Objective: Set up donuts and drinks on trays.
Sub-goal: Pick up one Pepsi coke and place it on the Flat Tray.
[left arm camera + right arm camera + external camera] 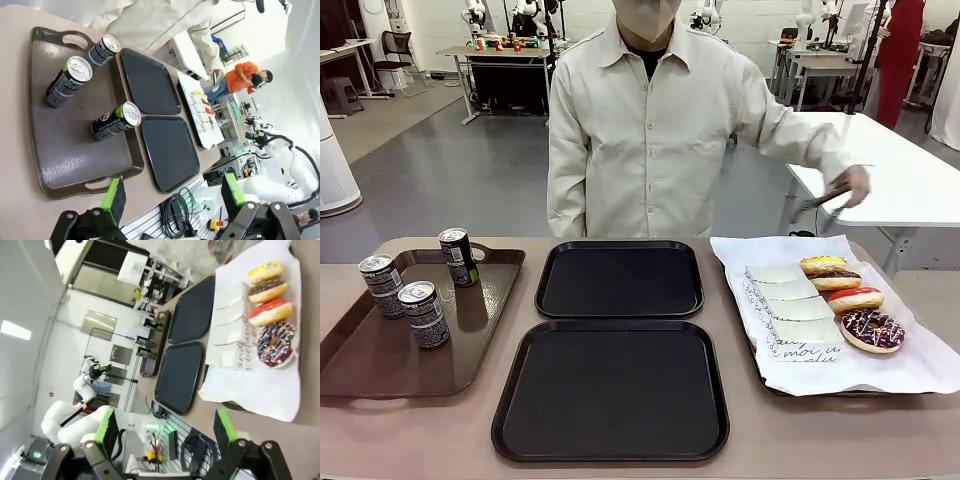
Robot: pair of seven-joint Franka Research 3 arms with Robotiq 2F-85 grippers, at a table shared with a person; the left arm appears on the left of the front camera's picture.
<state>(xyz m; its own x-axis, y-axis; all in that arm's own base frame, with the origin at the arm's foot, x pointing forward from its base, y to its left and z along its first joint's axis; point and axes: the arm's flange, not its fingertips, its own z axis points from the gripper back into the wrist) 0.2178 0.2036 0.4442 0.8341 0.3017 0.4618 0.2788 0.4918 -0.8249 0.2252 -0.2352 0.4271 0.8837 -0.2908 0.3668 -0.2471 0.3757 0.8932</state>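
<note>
Donuts: four in a row on the white paper sheet (840, 372) at the robot's right end of the table. Far to near: yellow donut (823, 265), chocolate donut (836, 281), pink donut (854, 299), purple-sprinkled donut (872, 331). They sit close together, neighbours touching or nearly so. White paper holders (790, 300) lie flat and overlapped just beside them, on the side toward the table's middle.

Drinks: three cans upright on the brown handled tray (380, 355) at the robot's left end: far can (458, 256), left can (382, 285), near can (424, 314).

Trays: far black tray (619, 279) and near black tray (612, 390) at table centre, one behind the other, edges just apart. Nothing on either.

Left gripper (171, 181): fingers spread wide, nothing between them, its camera looking over the brown tray and cans. Right gripper (164, 422): fingers also spread, nothing held, its camera looking at the paper and donuts.

The person stands at the far side behind the far tray. One hand (850, 186) reaches out over a white table behind and holds something dark; it is blurred, can't tell what.
</note>
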